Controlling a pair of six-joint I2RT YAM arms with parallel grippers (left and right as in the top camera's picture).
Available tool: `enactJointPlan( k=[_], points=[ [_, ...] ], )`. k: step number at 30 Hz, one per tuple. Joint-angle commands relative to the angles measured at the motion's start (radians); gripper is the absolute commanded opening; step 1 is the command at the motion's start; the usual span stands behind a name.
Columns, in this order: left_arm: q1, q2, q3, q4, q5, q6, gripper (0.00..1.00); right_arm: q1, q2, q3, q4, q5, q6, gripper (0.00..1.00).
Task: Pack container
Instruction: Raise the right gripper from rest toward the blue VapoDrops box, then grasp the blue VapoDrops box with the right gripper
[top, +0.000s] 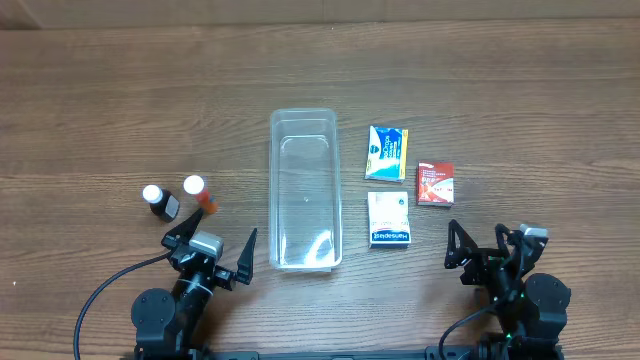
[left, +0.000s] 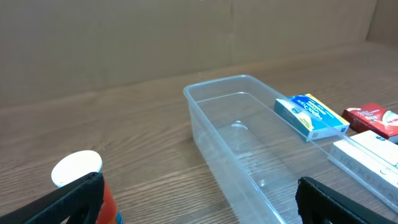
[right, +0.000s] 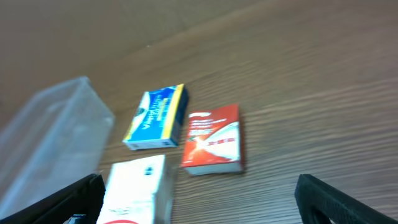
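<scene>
The clear plastic container (top: 305, 200) lies empty at the table's middle, long side running away from me. It also shows in the left wrist view (left: 249, 143) and the right wrist view (right: 50, 137). To its right lie a blue and yellow box (top: 386, 152), a red box (top: 435, 183) and a white box (top: 389, 219). To its left stand an orange bottle (top: 199, 192) and a dark bottle (top: 158, 200), both with white caps. My left gripper (top: 214, 243) is open and empty, near the orange bottle (left: 81, 180). My right gripper (top: 487, 247) is open and empty, below the red box (right: 213, 138).
The wooden table (top: 100, 100) stretches wide around the objects. The blue box (left: 311, 116) sits close beside the container's right wall. The white box (right: 137, 186) lies just ahead of my right gripper's left finger.
</scene>
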Motion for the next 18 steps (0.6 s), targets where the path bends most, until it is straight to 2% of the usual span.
enactJointPlan(
  k=[1,5,8,14,18],
  points=[
    [-0.004,-0.011,-0.005,0.005,0.011,-0.014,1.00,-0.007,-0.010,-0.006,0.003,-0.083,0.157,1.00],
    [-0.004,-0.011,-0.005,0.005,0.011,-0.014,1.00,-0.007,-0.009,0.013,0.064,-0.187,0.157,1.00],
    [-0.004,-0.011,-0.005,0.005,0.011,-0.014,1.00,-0.007,0.011,0.114,0.086,-0.200,0.156,1.00],
    [-0.004,-0.011,-0.005,0.005,0.011,-0.014,1.00,-0.007,0.232,0.489,0.069,-0.198,-0.024,1.00],
    [-0.004,-0.011,-0.005,0.005,0.011,-0.014,1.00,-0.007,0.513,0.814,-0.108,-0.204,-0.047,1.00]
  ],
)
